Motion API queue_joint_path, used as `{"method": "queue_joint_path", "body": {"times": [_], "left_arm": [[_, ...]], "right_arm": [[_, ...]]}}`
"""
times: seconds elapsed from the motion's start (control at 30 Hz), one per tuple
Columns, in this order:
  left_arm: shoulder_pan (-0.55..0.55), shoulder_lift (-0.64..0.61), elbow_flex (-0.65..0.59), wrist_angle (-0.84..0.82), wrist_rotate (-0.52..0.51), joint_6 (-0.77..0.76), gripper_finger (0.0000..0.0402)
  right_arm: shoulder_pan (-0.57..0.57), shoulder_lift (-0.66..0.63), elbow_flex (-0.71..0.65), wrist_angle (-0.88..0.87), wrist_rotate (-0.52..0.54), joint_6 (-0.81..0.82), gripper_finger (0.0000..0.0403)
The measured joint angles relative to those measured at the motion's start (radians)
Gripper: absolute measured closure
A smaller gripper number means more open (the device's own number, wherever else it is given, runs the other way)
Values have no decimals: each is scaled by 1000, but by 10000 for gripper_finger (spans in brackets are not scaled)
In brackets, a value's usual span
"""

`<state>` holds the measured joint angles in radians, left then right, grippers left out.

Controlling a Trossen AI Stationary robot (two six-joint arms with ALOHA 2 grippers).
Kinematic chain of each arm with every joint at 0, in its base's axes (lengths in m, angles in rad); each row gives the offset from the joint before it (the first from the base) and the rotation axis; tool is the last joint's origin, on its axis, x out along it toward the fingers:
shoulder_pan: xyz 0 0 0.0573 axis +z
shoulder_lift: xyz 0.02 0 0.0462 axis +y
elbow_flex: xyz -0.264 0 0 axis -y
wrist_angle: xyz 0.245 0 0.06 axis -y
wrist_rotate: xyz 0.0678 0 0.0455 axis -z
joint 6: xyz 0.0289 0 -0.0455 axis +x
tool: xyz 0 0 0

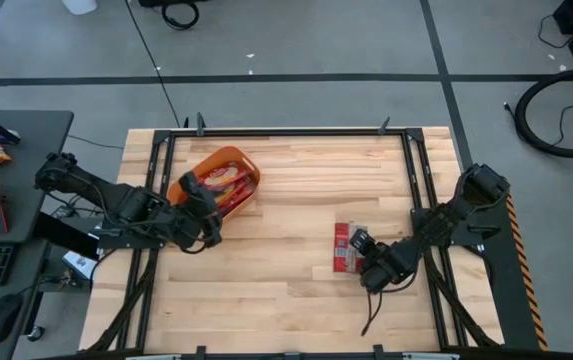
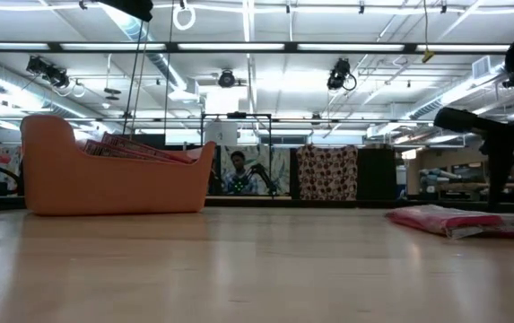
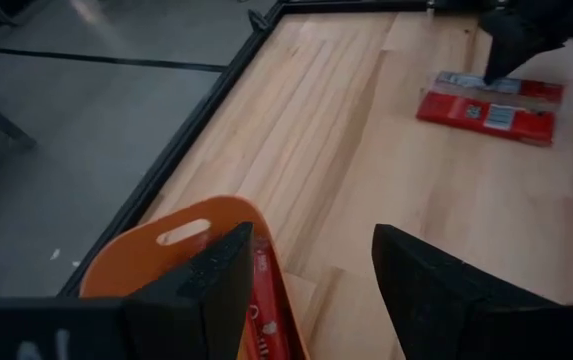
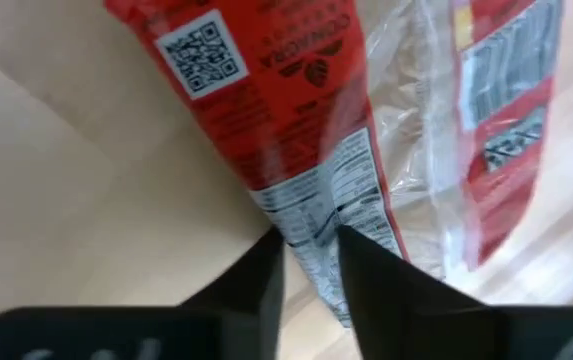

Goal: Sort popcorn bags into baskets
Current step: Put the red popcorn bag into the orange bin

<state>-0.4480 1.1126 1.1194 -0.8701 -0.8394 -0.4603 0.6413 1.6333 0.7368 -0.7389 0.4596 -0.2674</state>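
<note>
Between claw tips, red popcorn bag [image 4: 266, 110]

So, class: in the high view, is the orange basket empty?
No: red popcorn bags lie inside the orange basket.

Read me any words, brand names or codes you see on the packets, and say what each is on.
"CONAGRA": small dark print on the red popcorn bag in the right wrist view, beside a QR code.
Nutrition panel and barcode on the same packets: too blurred to read.
Bags in the orange basket: print too small to read.
</note>
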Motion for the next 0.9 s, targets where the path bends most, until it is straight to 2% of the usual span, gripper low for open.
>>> {"method": "queue_joint_path", "body": {"times": [0.2,0.3,0.57,0.9], "left_arm": [[0,0,0,6,14,0,194],[0,1,0,11,24,0,194],[0,84,0,46,154,22,194],[1,151,0,47,165,77,194]], "right_arm": [[-1,1,0,24,-27,10,392],[-2,1,3,31,-15,23,391],[-10,0,98,24,12,40,398],[-62,0,268,13,140,23,400]]}}
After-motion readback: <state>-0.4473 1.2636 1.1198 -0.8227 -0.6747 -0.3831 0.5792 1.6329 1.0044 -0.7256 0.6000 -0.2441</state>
